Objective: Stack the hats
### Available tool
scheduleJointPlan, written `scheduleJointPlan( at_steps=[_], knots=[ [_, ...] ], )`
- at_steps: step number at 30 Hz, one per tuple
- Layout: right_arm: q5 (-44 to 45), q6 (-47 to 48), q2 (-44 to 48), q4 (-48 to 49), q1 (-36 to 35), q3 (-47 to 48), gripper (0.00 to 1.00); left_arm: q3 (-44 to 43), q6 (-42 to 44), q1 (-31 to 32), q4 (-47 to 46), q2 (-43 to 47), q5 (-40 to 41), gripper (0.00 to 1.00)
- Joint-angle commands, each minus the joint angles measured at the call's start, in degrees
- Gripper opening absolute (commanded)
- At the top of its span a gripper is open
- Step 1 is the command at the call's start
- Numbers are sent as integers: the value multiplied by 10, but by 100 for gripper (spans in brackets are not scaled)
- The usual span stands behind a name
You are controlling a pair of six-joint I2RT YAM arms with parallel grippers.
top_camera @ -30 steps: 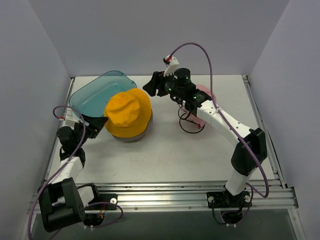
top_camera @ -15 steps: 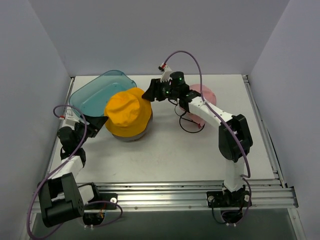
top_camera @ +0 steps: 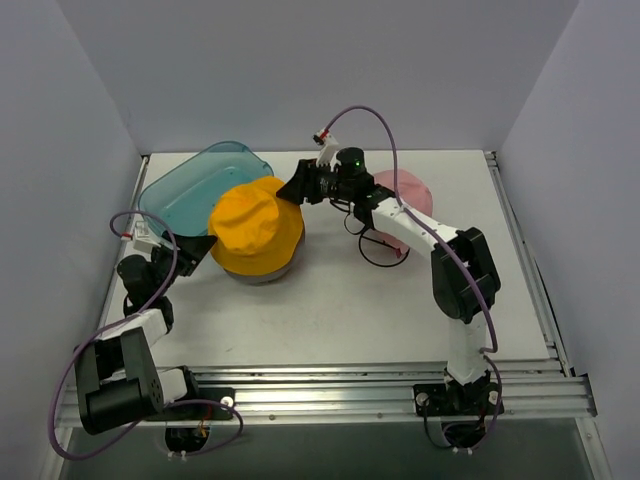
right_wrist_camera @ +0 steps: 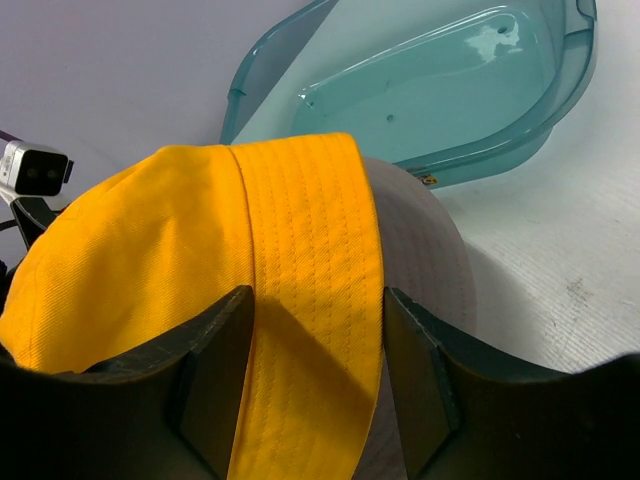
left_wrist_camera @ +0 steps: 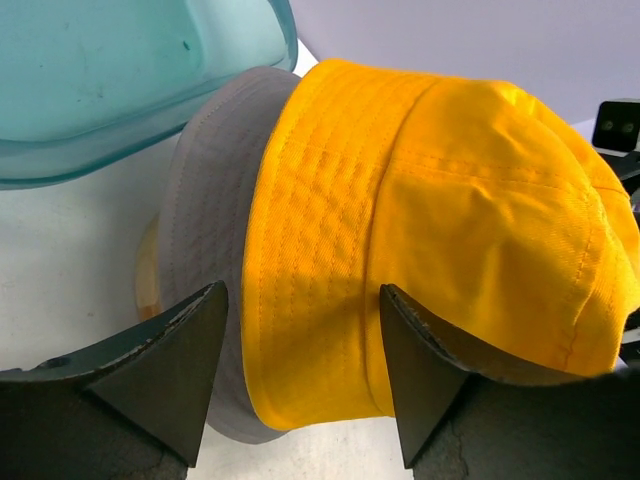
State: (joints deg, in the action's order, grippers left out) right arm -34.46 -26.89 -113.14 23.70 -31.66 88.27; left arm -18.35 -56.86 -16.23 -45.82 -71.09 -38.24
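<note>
yellow-orange bucket hat (left_wrist_camera: 420, 230) between left fingers (left_wrist_camera: 160, 380)

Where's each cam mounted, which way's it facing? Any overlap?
Top external: fixed above, behind the bases, looking down on the table; both arms whole, left hand and right hand flanking the yellow bucket hat.
Left wrist: on the left arm, facing the hat's side; own fingers at bottom.
Right wrist: on the right arm, facing the hat's opposite side; own fingers at bottom.
Shared: both wrist views show the hat over a grey cap, plus the teal tub.
</note>
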Motion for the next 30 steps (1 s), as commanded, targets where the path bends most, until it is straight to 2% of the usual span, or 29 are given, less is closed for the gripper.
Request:
scheduleJointPlan(
  at_steps=[1, 7, 10, 11, 12, 14, 15, 16, 18, 19, 24, 30],
  knots=[
    [-12, -13, 2, 47, -7, -13, 49, -3, -10, -3, -95, -19, -27, 70],
    [-13, -25, -3, 58, -10, -18, 42, -5, -27, -3, -125, -48, -37, 62],
    [-11, -31, -2, 66, -13, -23, 38, -10, -37, -3, -134, -62, -40, 49],
    [-11, -31, -2, 66, -12, -21, 36, -12, -38, -3, -139, -65, -40, 39],
    [-11, -32, -4, 60, -13, -19, 34, -16, -38, -3, -139, -69, -42, 35],
    [-5, -28, -3, 53, -13, -13, 28, -18, -38, -3, -139, -79, -44, 26],
    [-2, -27, -4, 51, -13, -13, 26, -19, -37, -3, -141, -88, -44, 17],
    [0, -26, -4, 50, -13, -13, 19, -19, -38, -3, -144, -94, -44, 13],
    [9, -23, -8, 40, -12, -12, 13, -19, -42, -3, -155, -111, -45, 3],
    [11, -20, -11, 35, -12, -11, 8, -17, -48, -3, -162, -117, -48, 2],
    [20, -18, -25, 28, -10, -6, 0, -9, -61, -3, -197, -138, -42, 2],
    [46, 5, -47, -25, -9, 23, 0, -14, -33, -7, -111, -116, -6, 2]
  ],
)
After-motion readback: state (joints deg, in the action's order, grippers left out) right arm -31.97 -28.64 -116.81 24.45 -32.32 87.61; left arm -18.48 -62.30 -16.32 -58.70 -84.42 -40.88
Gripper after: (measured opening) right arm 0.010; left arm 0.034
